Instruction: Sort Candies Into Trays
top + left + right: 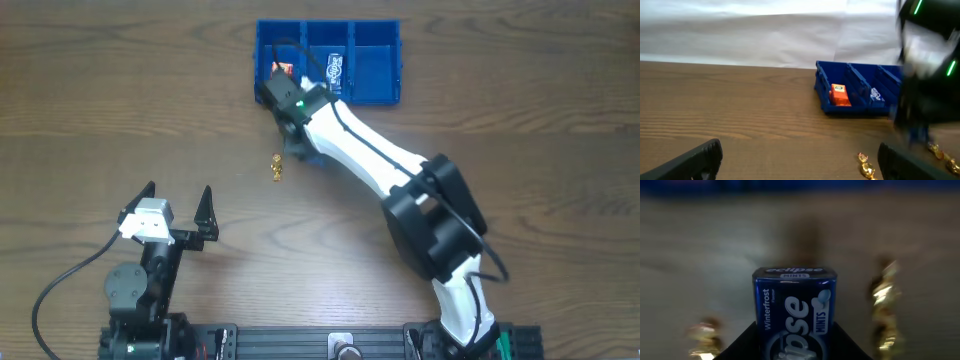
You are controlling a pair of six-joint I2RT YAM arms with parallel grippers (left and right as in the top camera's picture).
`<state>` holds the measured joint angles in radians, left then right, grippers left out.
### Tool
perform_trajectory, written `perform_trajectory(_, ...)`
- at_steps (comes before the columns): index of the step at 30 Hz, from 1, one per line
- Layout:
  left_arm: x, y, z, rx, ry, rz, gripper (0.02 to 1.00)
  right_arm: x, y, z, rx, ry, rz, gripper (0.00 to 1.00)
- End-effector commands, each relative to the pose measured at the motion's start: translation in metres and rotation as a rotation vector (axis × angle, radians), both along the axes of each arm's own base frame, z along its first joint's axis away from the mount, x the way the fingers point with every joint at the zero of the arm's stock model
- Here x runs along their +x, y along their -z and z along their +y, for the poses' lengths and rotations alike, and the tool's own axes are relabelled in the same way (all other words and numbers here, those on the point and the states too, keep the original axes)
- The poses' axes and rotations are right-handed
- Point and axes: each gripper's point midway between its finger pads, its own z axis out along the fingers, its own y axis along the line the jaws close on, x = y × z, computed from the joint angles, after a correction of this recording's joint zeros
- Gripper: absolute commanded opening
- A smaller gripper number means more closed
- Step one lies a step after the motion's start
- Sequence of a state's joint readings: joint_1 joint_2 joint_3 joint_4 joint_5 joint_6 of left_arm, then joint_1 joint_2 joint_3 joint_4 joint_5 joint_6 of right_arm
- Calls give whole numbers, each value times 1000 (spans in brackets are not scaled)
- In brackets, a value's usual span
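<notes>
Mint tin [794, 311] is standing upright in the right hand [795, 346], which is clamping its lower sides.
Blue tray [328, 23] is sitting just beyond this hand, on its far side, so the right arm is nearer; left hand [180, 214] is hanging wide open at near left, well apart from the tray.
</notes>
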<state>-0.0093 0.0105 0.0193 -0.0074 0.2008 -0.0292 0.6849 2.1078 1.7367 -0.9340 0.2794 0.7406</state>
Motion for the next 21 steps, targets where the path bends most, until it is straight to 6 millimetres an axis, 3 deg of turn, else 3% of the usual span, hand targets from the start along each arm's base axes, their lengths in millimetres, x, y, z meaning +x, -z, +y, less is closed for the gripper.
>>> perform_trajectory(1,-2,17,-4,-7,24,57,998,53,-143,-14,-52,-19,-381,143)
perform_trajectory(3,-2,17,-4,-7,24,57,998,71,-170,-21,-78,-25,-469,130)
perform_trajectory(5,-2,17,-4,-7,24,57,998,82,-181,-25,-76,-23,-508,123)
perform_trajectory(9,-2,17,-4,-7,24,57,998,98,-182,-38,-67,5,-532,123)
perform_trajectory(15,-2,17,-4,-7,24,57,998,122,-146,-41,-54,-34,-476,123)
perform_trajectory(21,-2,17,-4,-7,24,57,998,132,-101,-40,-52,-44,-395,123)
